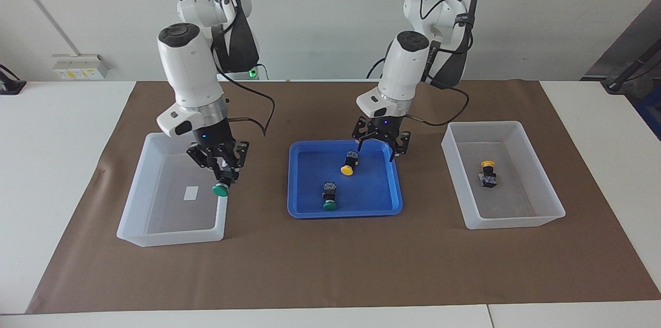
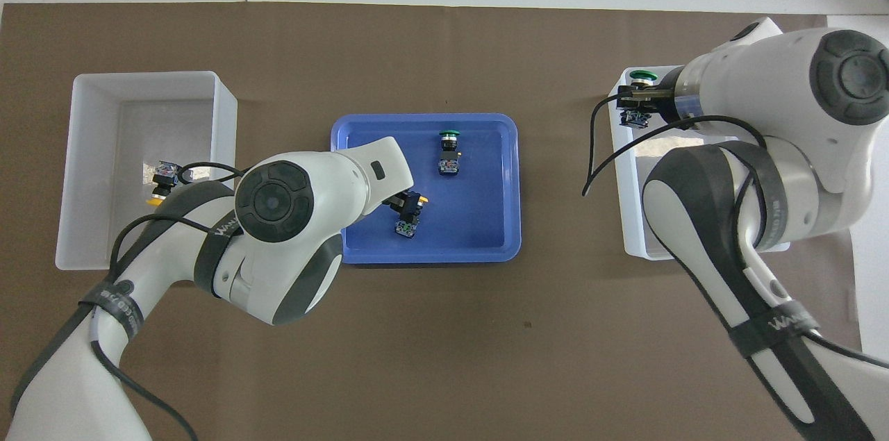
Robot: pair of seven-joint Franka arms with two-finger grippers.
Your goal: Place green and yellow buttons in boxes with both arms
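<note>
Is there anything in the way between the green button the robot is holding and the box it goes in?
Nothing visible. The right pincer holds the green button in the air over the open-topped box, which holds only a small white label.

White lettering on the black strap [image 2: 774,321] around the right arm's link is only partly legible.
</note>
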